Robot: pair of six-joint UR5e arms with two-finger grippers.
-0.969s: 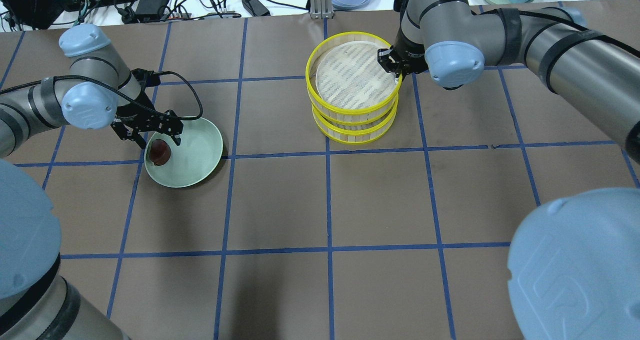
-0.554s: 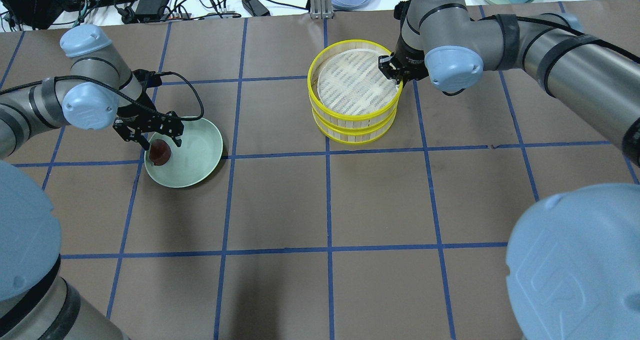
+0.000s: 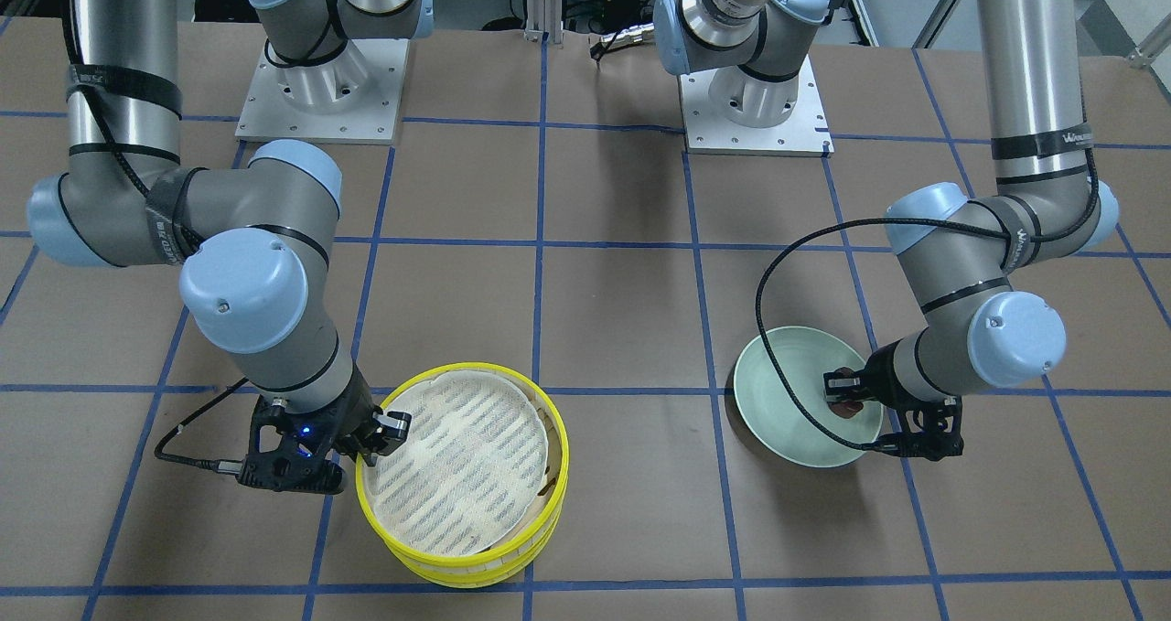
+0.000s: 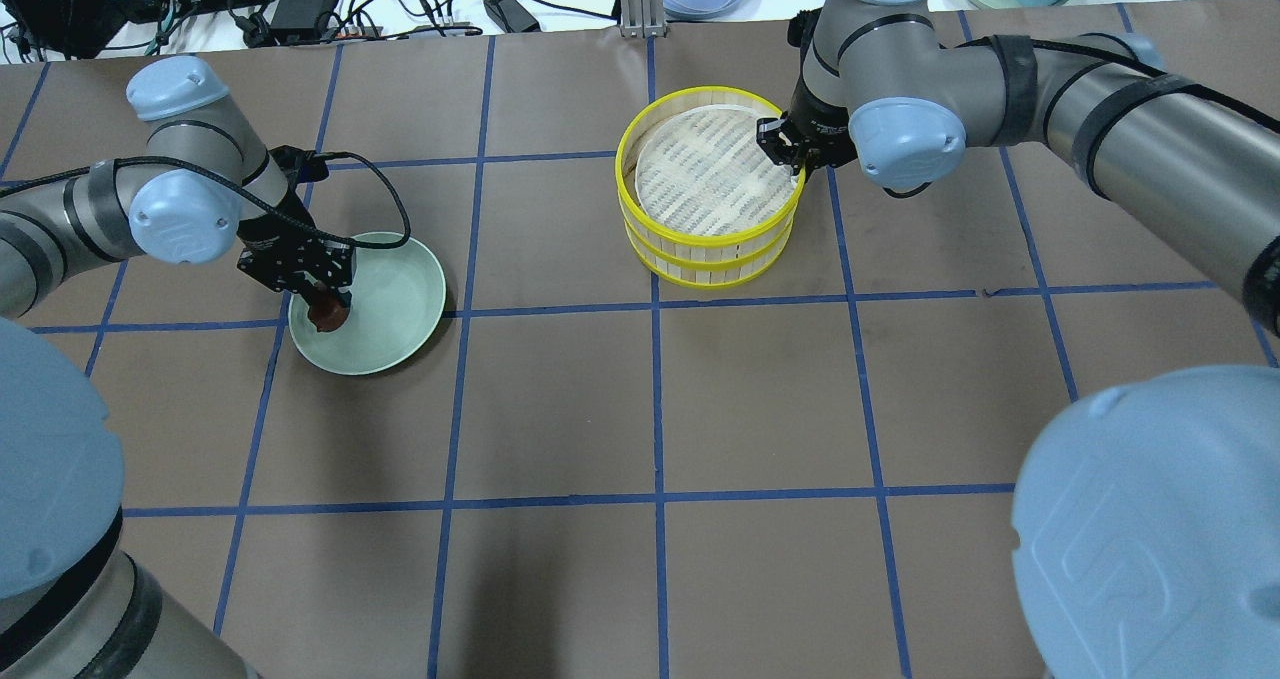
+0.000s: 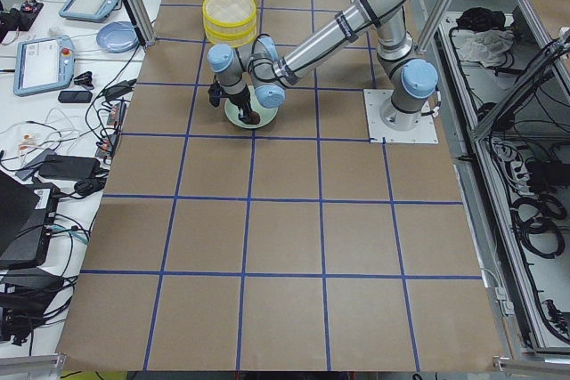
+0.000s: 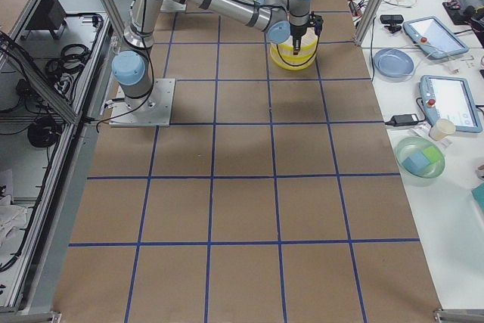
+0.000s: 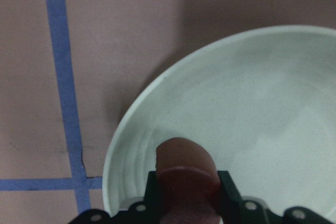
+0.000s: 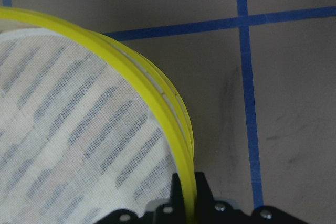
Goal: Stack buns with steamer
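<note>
A brown paper-covered desk (image 3: 622, 264) marked with blue tape squares carries everything. From the front, the two steamer tiers (image 3: 467, 475) stand one on the other, and the upper liner is bare. The right gripper (image 3: 375, 438) is at the upper rim. Well apart, the green plate (image 3: 787, 401) holds the dark bun (image 3: 851, 403), with the left gripper (image 3: 846, 400) down on it. From overhead the picture is the same: the tiers are stacked and the bun is low in the plate at its near-left edge, apparently not yet lifted. The left wrist camera shows the gripper still closing, a finger (image 7: 155, 192) on each side of the bun. The right wrist camera shows the other gripper pinched shut on the top tier's yellow rim, one finger inside and one outside. The pale bun appears in no view; it may lie under the upper tier, but I cannot tell. Stacking the tiers looks done. The dark bun has yet to be carried across and set on the empty top liner.
</note>
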